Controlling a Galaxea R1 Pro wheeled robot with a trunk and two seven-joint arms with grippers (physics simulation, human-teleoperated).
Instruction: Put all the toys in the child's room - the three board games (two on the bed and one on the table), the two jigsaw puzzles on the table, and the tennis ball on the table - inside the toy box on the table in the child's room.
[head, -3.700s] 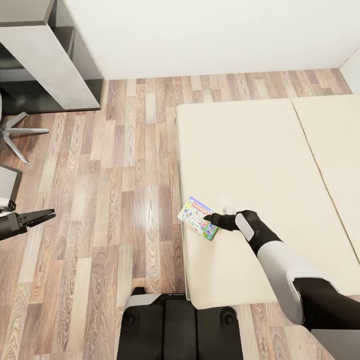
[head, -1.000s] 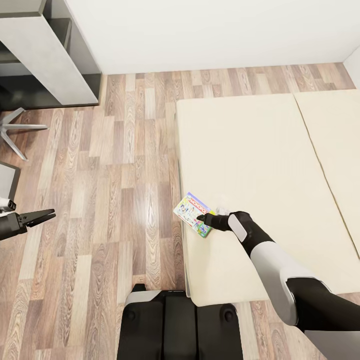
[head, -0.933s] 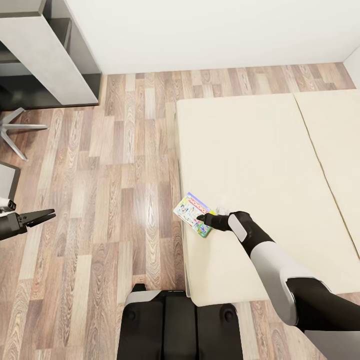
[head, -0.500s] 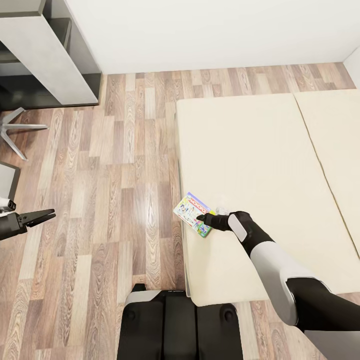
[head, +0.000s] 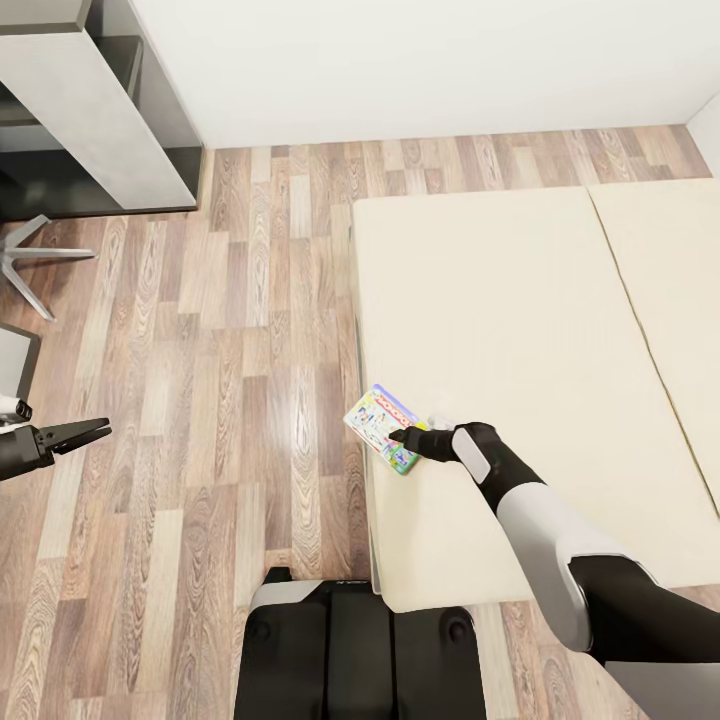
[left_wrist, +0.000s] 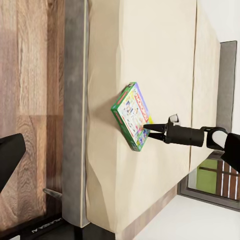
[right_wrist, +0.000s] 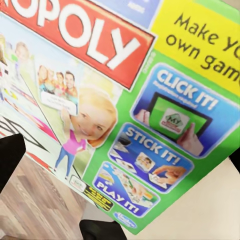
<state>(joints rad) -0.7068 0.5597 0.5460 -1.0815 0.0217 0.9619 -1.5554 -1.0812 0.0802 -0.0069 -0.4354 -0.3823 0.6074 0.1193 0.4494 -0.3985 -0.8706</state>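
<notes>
**Right gripper at board game on bed edge**

Head view: The right gripper (head: 405, 437) reaches across the bed (head: 500, 330) and meets the board game (head: 380, 429), a pale green-edged box with a colourful cover. The box lies at the bed's near left edge, with one corner past the edge over the wood floor (head: 230, 380). The fingertips touch the box's near side; whether they pinch it cannot be told here. The left gripper (head: 85, 434) is held over the floor, well apart from the bed, its fingers spread apart with nothing between them. A grey cabinet (head: 90, 110) stands by the wall, and a chair base (head: 30, 262) shows near it.

Left wrist view: The board game (left_wrist: 132, 116) is tilted, one edge lifted off the mattress (left_wrist: 150, 60). The right gripper (left_wrist: 150, 130) has its two thin fingers set at the box's edge, one on each face as far as can be seen. A grey bed frame (left_wrist: 75, 100) runs along the mattress side.

Right wrist view: The board game (right_wrist: 125, 110) cover is seen close up, with white lettering on a red banner and green panels. One dark fingertip (right_wrist: 10, 150) lies at the box's side; wood floor (right_wrist: 40, 210) shows beyond its corner. The finger spacing cannot be judged.
</notes>
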